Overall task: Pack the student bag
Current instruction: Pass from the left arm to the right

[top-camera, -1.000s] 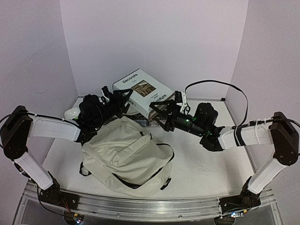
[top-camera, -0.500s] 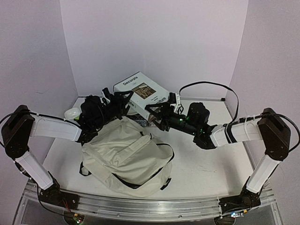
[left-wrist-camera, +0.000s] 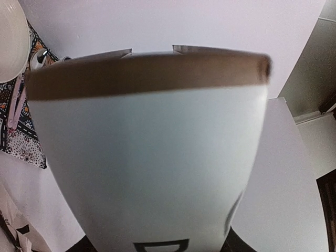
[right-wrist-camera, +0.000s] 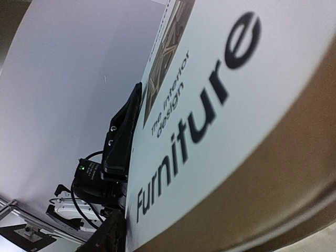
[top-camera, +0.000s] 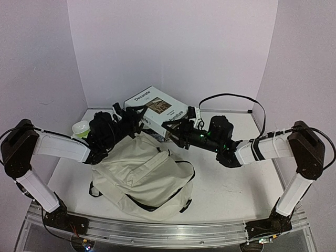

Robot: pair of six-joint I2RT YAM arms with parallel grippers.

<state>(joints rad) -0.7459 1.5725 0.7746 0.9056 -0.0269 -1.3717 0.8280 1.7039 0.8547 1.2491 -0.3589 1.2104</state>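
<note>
Student bag (top-camera: 142, 173) flat on counter (top-camera: 226, 184), centre-left. Long axis roughly rear-to-near, top end pointing rear, just below design book (top-camera: 157, 102).
Left claw (top-camera: 132, 113) clamped on book's left end.
Right claw (top-camera: 172, 128) at book's right end; grip cannot tell.
Advice: confirm both grips, move claws together, feed book along bag axis. Bag mouth state unclear.

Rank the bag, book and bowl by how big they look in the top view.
1. bag, clearly largest.
2. book, held up off the counter, yet plainly second.
3. bowl, smallest by far.
No close calls here.
</note>
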